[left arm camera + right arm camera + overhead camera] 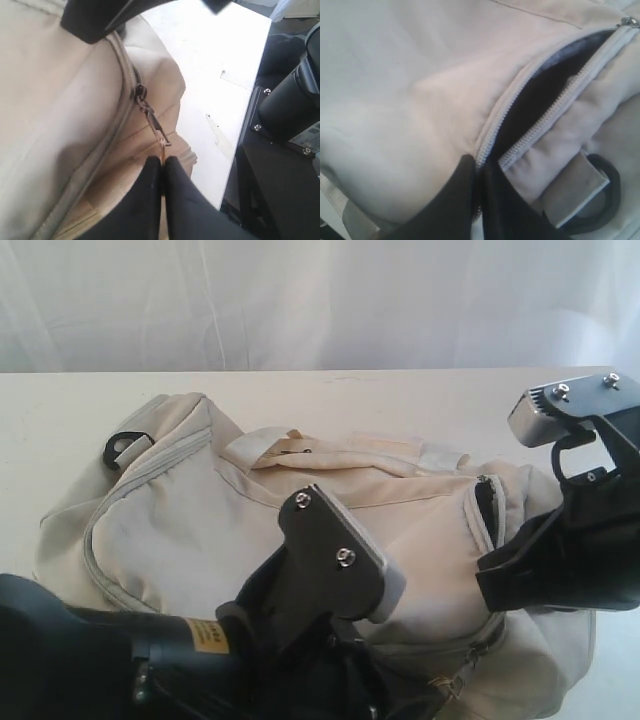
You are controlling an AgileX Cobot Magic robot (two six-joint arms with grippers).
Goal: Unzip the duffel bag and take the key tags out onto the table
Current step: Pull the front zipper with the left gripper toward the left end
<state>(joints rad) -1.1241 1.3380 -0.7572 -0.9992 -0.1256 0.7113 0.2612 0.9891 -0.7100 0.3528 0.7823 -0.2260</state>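
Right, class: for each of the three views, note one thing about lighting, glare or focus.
Exterior view: curtain and table washed out, near arm dark and soft. Left wrist view: table glares white; zip pull sharpest, pincer featureless black. Right wrist view: soft throughout, bag pale, its opening nearly black.

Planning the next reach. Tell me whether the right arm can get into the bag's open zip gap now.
Probably yes: the right pincer sits shut at the end of the open gap in the duffel bag, nothing covering it.
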